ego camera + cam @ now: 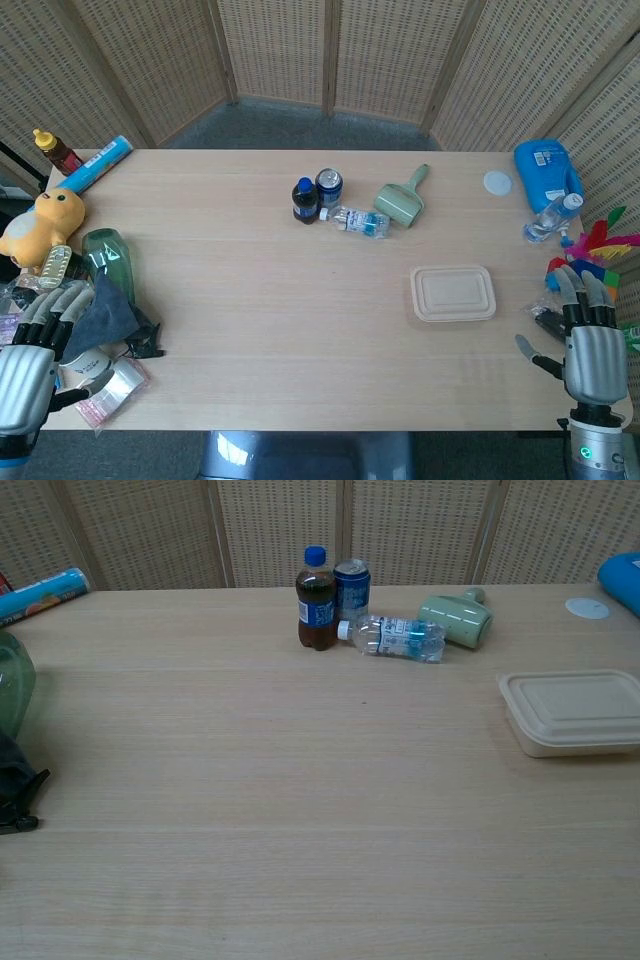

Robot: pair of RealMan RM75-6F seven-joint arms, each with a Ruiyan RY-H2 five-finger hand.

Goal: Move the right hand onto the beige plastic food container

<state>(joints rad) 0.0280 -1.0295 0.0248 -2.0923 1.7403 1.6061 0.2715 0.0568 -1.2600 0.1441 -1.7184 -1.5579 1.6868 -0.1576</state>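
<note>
The beige plastic food container point(453, 293) lies flat with its lid on, right of the table's middle; in the chest view this container point(573, 711) sits at the right edge. My right hand point(588, 340) hovers at the table's front right corner, to the right of the container and nearer than it, apart from it, fingers spread and holding nothing. My left hand point(30, 360) is at the front left edge, fingers apart and empty. Neither hand shows in the chest view.
A dark cola bottle point(305, 200), a blue can point(329, 186), a lying clear bottle point(360, 221) and a green scoop point(402, 199) cluster at the back middle. A blue jug point(547, 175) and small bottle point(551, 217) are far right. Clutter with a yellow plush point(42, 225) fills the left side.
</note>
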